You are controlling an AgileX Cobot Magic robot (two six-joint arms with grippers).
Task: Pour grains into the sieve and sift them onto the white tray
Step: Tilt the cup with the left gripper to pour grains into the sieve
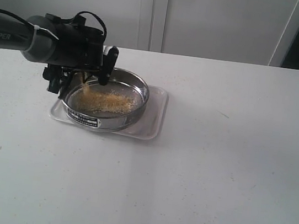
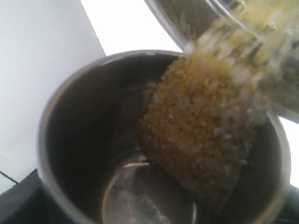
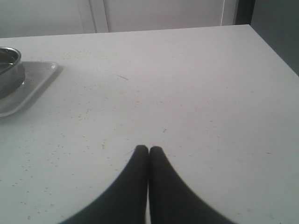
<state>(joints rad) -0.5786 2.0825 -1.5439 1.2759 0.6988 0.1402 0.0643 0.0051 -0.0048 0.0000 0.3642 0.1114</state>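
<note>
The sieve (image 1: 132, 115) stands on the white tray (image 1: 155, 115), its label plate (image 1: 83, 118) facing front. Golden grains (image 1: 106, 101) lie piled on its mesh. My left gripper (image 1: 82, 77) hangs over the sieve's left rim, shut on a small steel cup (image 2: 88, 140) that is tipped towards the sieve. Grains (image 2: 201, 135) slide out of the cup's mouth, and a thin stream (image 1: 88, 85) falls onto the mesh. The left fingers are hidden in the left wrist view. My right gripper (image 3: 149, 149) is shut and empty, low over bare table, far from the sieve (image 3: 9, 70) and tray (image 3: 35, 81).
The white table (image 1: 213, 171) stretches wide to the right and front of the tray. Stray grains speckle it near the tray (image 3: 84, 112). A white wall (image 1: 218, 21) stands behind the table's far edge.
</note>
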